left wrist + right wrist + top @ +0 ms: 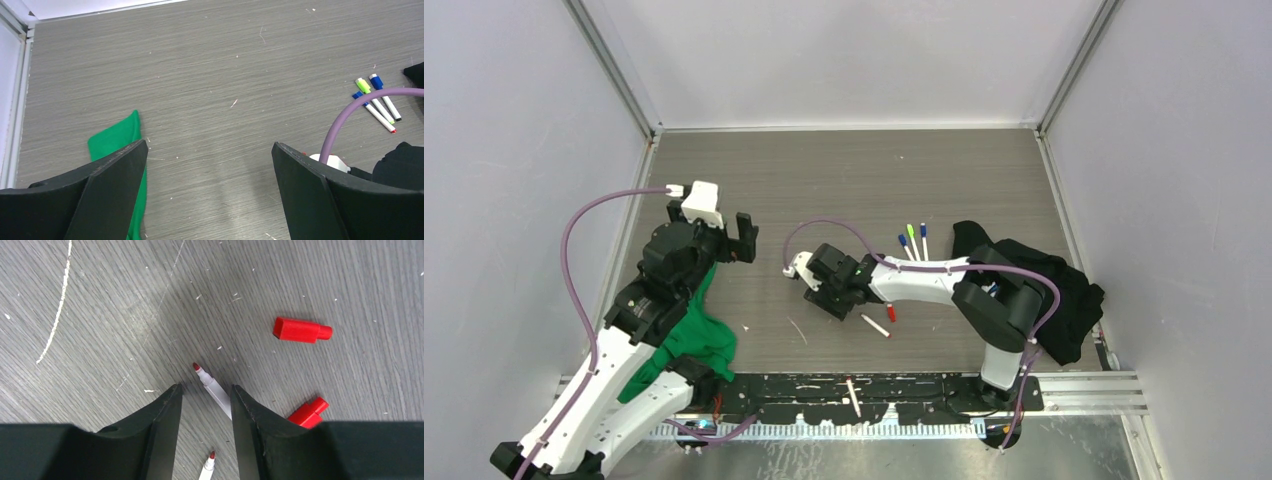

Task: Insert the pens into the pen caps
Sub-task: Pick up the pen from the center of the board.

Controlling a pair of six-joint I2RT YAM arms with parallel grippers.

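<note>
Grey tabletop (325, 280): a red-tipped pen (214, 390) lies between the right hand's (205, 387) parted fingers (160, 425); left hand (209, 144) spread wide.

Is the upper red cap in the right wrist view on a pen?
No, the red cap lies alone, apart from the pen.

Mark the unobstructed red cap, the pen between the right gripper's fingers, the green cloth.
red cap (301, 330), right wrist view, body.
pen (215, 389), right wrist view, white barrel.
green cloth (116, 136), left wrist view, upper fold.
</note>
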